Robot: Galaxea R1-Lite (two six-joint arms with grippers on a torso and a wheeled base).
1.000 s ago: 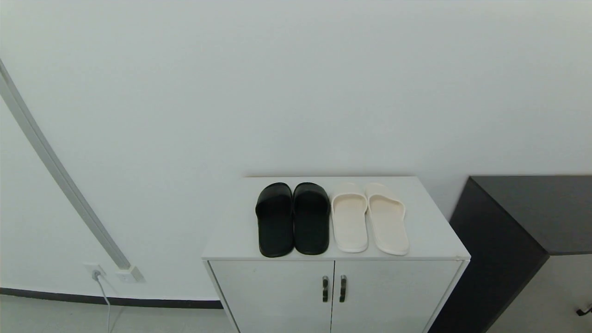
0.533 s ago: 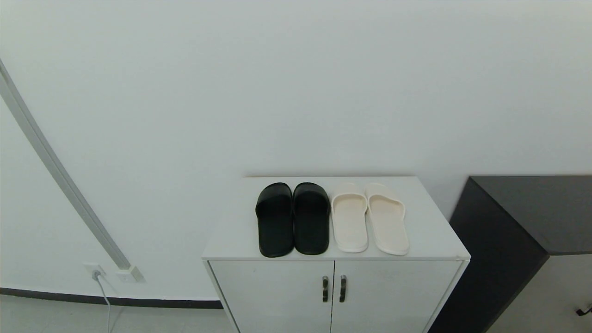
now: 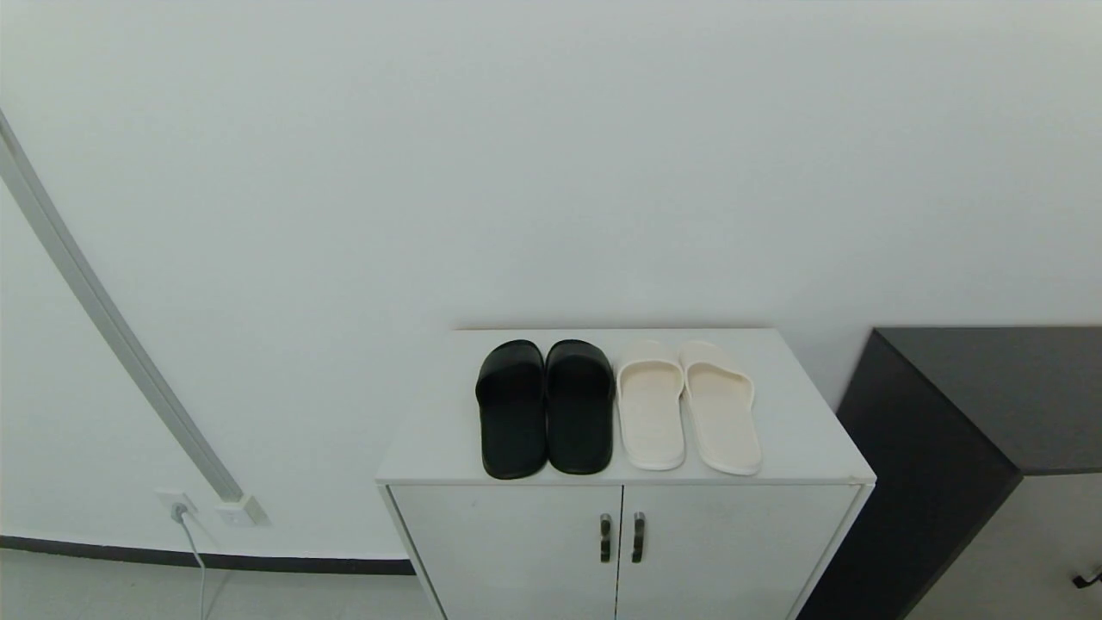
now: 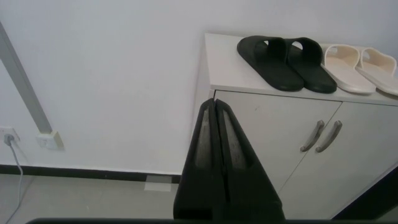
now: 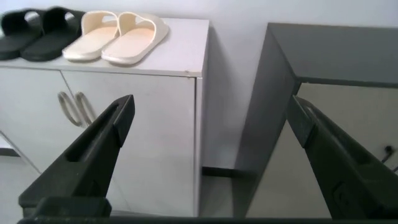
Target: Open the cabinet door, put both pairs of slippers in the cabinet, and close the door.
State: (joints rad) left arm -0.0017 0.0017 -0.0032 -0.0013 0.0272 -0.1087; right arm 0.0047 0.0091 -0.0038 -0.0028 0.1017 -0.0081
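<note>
Nothing had shifted since the earlier head frames. Head view: white cabinet, both doors shut, twin dark handles flanking the centre seam. Black slippers and cream slippers lay side by side on its top, toes to the wall, black pair on the left, the pairs just beside each other. Left wrist view added the left gripper, fingers pressed together on nothing, low off the cabinet's left front corner. Right wrist view gave the right gripper, spread wide and empty, facing the cabinet's right side, next to a dark cabinet.
</note>
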